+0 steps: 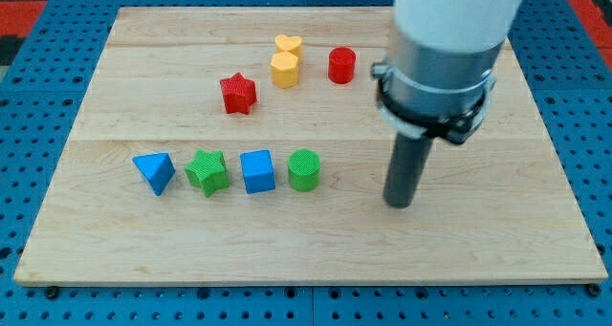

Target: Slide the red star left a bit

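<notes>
The red star [238, 93] lies on the wooden board [143, 77], left of the view's centre and toward the top. My tip [399, 204] rests on the board well to the right of it and lower down, far from the star and touching no block. The nearest block to my tip is the green cylinder [304, 169], to its left.
A yellow hexagon block [285, 69] and a yellow heart [288, 46] sit right of the star, with a red cylinder [341, 65] further right. A row lies below: blue triangle [154, 171], green star [207, 170], blue cube [257, 170].
</notes>
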Robot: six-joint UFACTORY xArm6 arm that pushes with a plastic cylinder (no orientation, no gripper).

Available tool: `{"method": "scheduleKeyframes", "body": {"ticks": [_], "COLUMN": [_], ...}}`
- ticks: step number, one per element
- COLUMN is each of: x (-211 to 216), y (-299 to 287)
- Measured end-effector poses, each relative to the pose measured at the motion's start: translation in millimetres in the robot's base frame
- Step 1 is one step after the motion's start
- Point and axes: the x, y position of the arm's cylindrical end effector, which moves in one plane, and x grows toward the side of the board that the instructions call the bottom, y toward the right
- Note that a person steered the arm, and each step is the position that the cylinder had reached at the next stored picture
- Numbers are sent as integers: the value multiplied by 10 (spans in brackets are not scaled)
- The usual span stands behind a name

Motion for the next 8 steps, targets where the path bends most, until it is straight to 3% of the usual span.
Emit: {"method": "scheduleKeyframes", "body": {"ticks": [2,3,6,8], "x": [-1354,-1576,-1412,-1559], "y": [346,-16,-1756,-2369]}}
